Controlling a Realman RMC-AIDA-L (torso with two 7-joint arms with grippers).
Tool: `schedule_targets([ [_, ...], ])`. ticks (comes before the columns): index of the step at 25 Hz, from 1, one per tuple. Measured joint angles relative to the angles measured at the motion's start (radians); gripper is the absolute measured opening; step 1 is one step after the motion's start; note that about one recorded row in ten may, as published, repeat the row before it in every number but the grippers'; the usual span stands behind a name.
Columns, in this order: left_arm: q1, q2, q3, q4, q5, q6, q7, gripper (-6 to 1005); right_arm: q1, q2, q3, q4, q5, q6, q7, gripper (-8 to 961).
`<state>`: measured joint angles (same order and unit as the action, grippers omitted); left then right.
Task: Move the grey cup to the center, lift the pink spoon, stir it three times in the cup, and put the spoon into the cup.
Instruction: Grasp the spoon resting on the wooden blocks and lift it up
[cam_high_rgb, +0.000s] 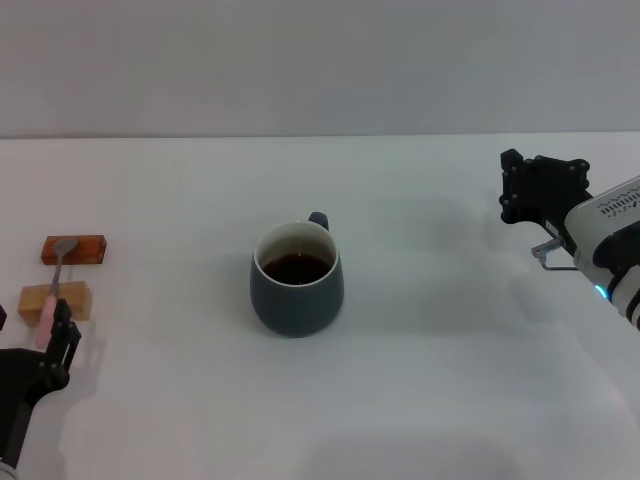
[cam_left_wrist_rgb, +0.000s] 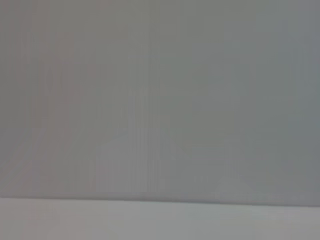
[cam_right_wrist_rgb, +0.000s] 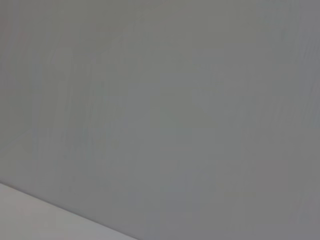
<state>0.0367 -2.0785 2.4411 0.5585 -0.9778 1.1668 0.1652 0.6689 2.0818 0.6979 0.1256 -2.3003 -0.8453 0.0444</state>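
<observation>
Slate-grey and rounded, the grey cup (cam_high_rgb: 296, 279) of dark brown liquid already stands mid-worktop (cam_high_rgb: 450, 380), so the first step looks done. The pink spoon (cam_high_rgb: 55, 287), pale-handled with a silvery bowl, lies across two small orange-brown and tan blocks (cam_high_rgb: 74, 249) at far left, unlifted. The left pincer (cam_high_rgb: 57, 345) sits at its handle end, the right pincer (cam_high_rgb: 540, 190) well apart; the left is open, but I cannot tell the right's opening. Lifting, stirring and dropping remain.

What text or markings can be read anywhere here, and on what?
Right arm's white casing, behind the right pincer: dark lettering, too small to read.
Grey cup, pink spoon, the two blocks under the spoon, table: no text.
Both wrist views: none.
</observation>
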Motion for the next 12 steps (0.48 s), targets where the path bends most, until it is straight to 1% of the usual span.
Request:
schedule_targets([
  [7, -0.009, 0.0, 0.001, -0.01, -0.001, -0.037, 0.0, 706, -0.003, 0.0, 0.0, 0.005, -0.001, 0.0, 0.0, 4],
  [12, -0.029, 0.0, 0.0, -0.013, -0.001, -0.075, 0.0, 704, -0.003, 0.0, -0.006, 0.006, -0.001, 0.0, 0.0, 5],
])
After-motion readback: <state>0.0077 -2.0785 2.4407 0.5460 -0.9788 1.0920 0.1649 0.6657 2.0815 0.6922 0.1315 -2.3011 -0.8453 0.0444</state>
